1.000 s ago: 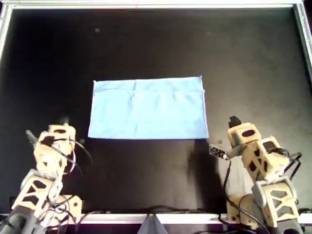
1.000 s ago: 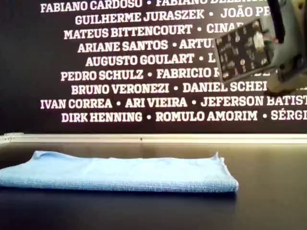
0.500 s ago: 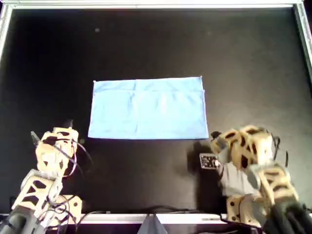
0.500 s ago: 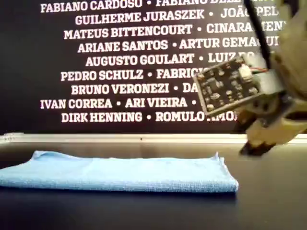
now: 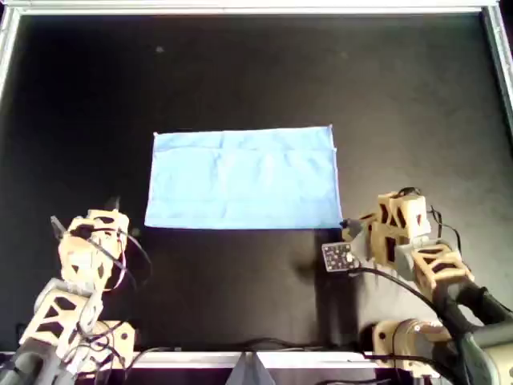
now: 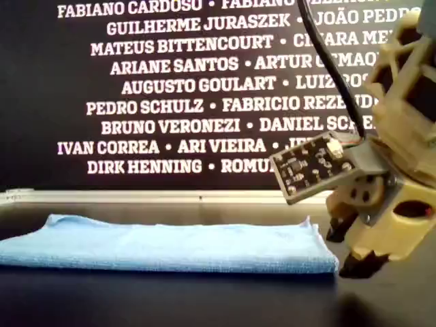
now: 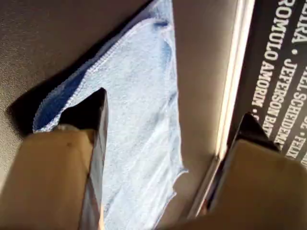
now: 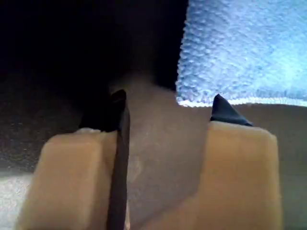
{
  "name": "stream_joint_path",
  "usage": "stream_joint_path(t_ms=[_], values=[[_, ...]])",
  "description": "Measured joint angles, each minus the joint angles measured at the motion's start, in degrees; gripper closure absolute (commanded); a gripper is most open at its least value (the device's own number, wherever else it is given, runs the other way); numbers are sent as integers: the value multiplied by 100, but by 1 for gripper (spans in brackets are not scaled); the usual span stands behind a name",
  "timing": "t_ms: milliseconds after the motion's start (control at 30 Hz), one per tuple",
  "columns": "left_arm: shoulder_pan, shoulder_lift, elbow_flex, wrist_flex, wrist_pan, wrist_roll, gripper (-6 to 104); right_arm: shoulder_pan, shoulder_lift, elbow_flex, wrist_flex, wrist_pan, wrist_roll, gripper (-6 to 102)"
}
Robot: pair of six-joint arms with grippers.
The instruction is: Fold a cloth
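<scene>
Sky-blue cloth [image 5: 244, 178] folded flat, mid-frame overhead on black table [image 5: 240, 72]. Right gripper [image 5: 350, 230] jaws spread, empty, just beside its lower-right corner. Left gripper [image 5: 112, 204] wide, empty, near lower-left corner.

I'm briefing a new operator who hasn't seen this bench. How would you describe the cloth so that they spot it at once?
Start from the black tabletop inside the metal frame in the overhead view. Near its middle, beyond the two tan grippers, lies the cloth, a flat sky-blue rectangle folded double. It is the only coloured, soft thing on the dark surface.
</scene>
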Motion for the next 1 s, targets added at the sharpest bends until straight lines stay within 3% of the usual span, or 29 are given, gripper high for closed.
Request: stream_joint_path(t_ms=[300,400,667,800,1000], values=[[0,0,0,0,0,0,3,9,-1292,-1125,0,-9,-35,26],[0,0,0,0,0,0,3,26,-1714,-1547,0,-9,44,26],[0,0,0,0,0,0,3,422,-1881,-1731,0,18,53,29],[0,0,0,0,0,9,3,431,-1881,-1731,0,18,53,44],[0,0,0,0,0,0,3,431,-1881,-1731,0,18,53,82]])
